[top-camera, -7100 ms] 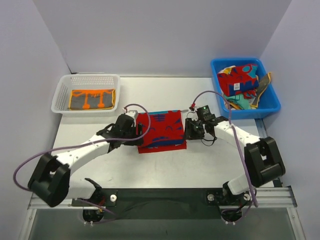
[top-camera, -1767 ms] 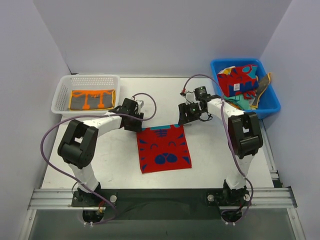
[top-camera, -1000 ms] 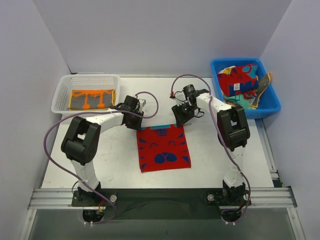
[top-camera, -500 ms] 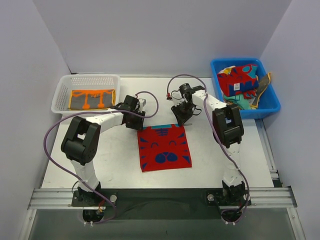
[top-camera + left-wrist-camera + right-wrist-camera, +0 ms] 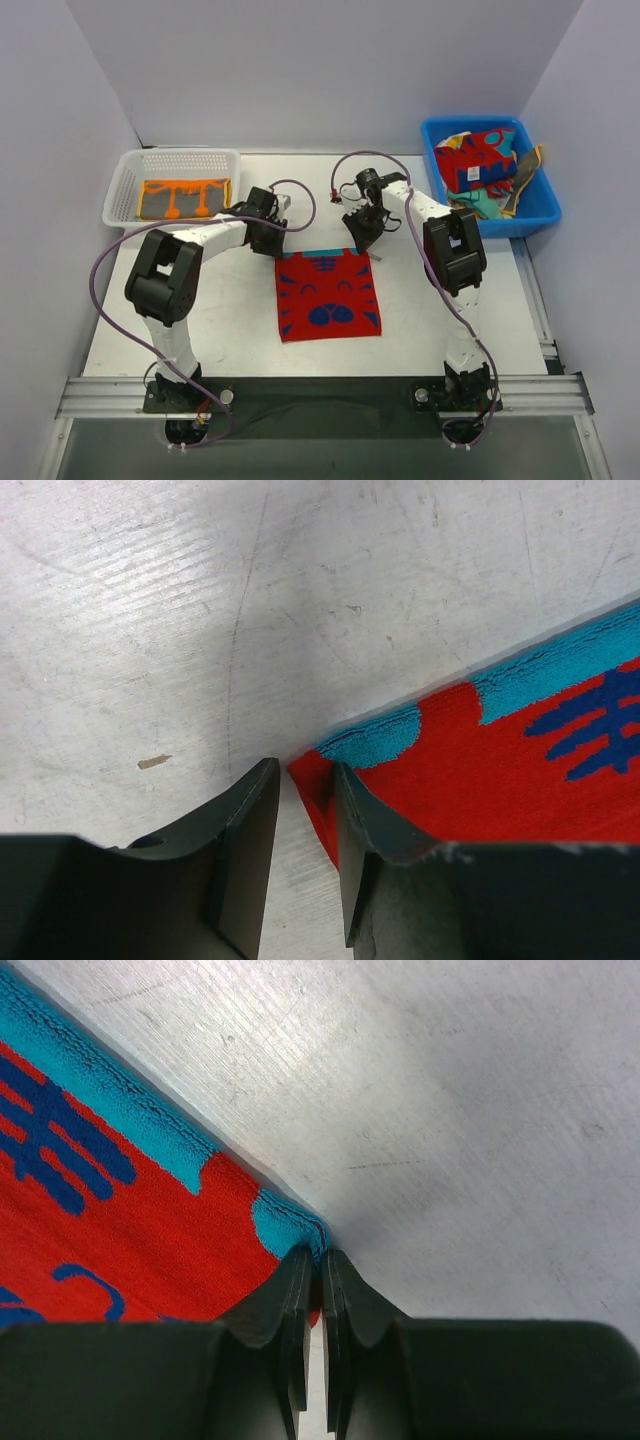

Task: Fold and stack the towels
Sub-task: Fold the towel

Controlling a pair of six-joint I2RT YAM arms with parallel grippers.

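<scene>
A red towel (image 5: pixel 328 294) with blue and teal shapes lies flat in the middle of the table. My left gripper (image 5: pixel 271 242) is at its far left corner. In the left wrist view the jaws (image 5: pixel 306 772) stand open, with the towel's red corner (image 5: pixel 312 772) between them on the table. My right gripper (image 5: pixel 365 239) is at the far right corner. In the right wrist view it (image 5: pixel 322 1258) is shut, pinching the teal corner of the towel (image 5: pixel 285 1228).
A white mesh basket (image 5: pixel 180 156) at the back left holds a folded dark grey towel with orange marks (image 5: pixel 185 197). A blue bin (image 5: pixel 541 206) at the back right holds several crumpled towels (image 5: pixel 482 158). Both arms stretch across the table's far half.
My right gripper has moved farther back onto the towel's far right corner and closed on it. My left gripper has stayed at the far left corner, jaws still apart.
</scene>
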